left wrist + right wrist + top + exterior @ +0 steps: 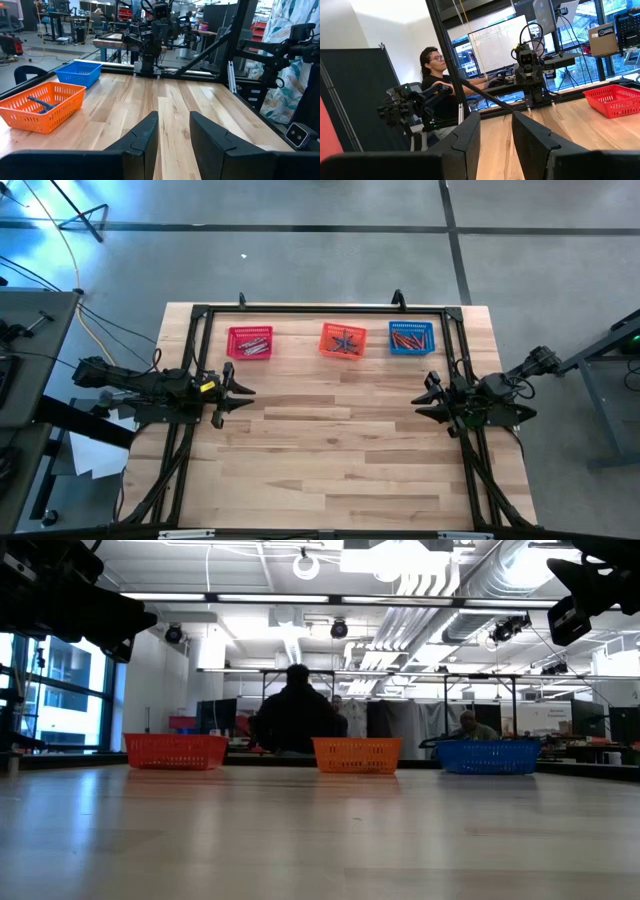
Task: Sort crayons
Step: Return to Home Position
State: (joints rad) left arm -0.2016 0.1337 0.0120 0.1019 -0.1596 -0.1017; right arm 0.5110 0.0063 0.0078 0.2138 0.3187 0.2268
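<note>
Left gripper (pixel 243 392) and right gripper (pixel 424 396) hover at opposite worktop (pixel 330 460) edges, fingers narrowly parted, holding nothing; crayons (pixel 410 338) lie in three baskets (pixel 323 340).

Grey concrete floor (pixel 300 265); exposed ceiling ducts (pixel 490 575); bright windows (pixel 60 690); dark partition (pixel 360 100); possibly whiteboard (pixel 495 42) behind
</note>
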